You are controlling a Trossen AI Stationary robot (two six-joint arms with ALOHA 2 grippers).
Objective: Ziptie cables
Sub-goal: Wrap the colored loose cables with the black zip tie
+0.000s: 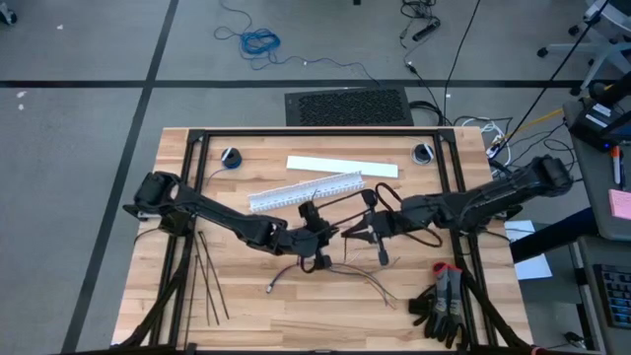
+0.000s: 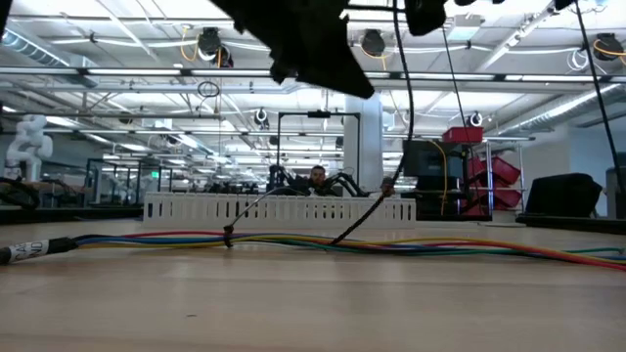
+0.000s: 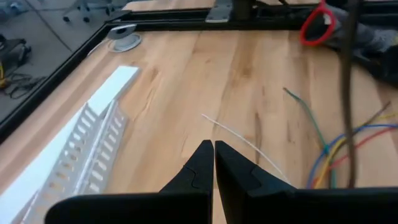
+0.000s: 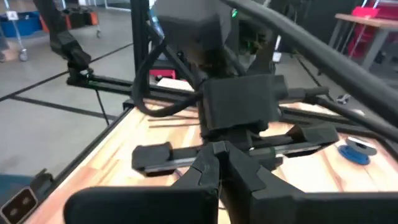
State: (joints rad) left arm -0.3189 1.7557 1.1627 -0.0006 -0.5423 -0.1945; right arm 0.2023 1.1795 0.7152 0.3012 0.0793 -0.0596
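Note:
The cables [image 1: 335, 271] lie loose on the wooden table near its front middle, and show as coloured wires in the low view [image 2: 391, 244] and the left wrist view [image 3: 333, 152]. Two thin black strips [image 2: 256, 207] rise slanting from the bundle. Several zipties [image 1: 209, 281] lie at the near left. My left gripper [image 3: 213, 149] is shut with nothing in it, above the table just beyond the cables [image 1: 325, 237], pointing right. My right gripper [image 4: 219, 158] is shut and faces it at close range [image 1: 363, 233].
A white slotted duct [image 1: 306, 189] and a flat white strip [image 1: 340, 166] lie beyond the grippers. Two round discs [image 1: 230, 156] [image 1: 422, 153] sit near the far edge. Black gloves with red trim [image 1: 444, 296] lie at the near right.

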